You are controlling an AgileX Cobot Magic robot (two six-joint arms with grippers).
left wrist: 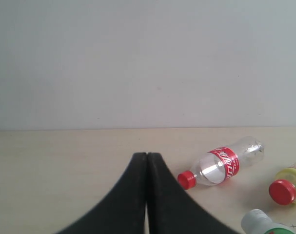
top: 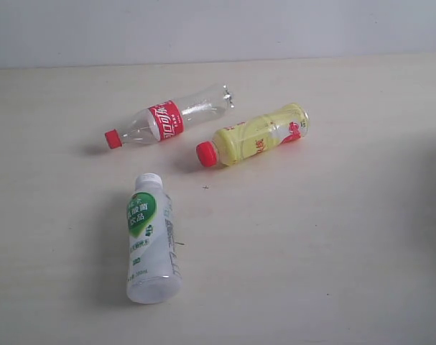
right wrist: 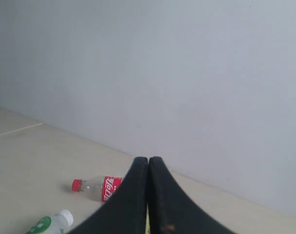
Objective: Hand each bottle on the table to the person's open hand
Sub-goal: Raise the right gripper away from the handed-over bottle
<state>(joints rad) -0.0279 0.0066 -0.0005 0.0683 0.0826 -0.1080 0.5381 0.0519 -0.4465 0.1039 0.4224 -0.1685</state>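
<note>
Three bottles lie on their sides on the pale beige table (top: pixel 332 237). The clear bottle with red cap and red label (top: pixel 167 120) (left wrist: pixel 220 165) (right wrist: pixel 96 187) lies at the back. Right of it lies the yellow bottle with red cap (top: pixel 255 134) (left wrist: pixel 286 185). The milky white bottle with green label (top: pixel 152 237) (left wrist: pixel 262 224) (right wrist: pixel 49 224) lies nearer the front. The butterfly-label bottle is out of view, and no hand shows. My left gripper (left wrist: pixel 147 155) is shut and empty, short of the red-capped clear bottle. My right gripper (right wrist: pixel 148 159) is shut and empty too. Neither gripper shows in the exterior view.
A plain grey-white wall (top: pixel 218 29) runs behind the table's far edge. A faint shadow darkens the table's right edge (top: pixel 433 187). Bare tabletop surrounds the bottles on all sides.
</note>
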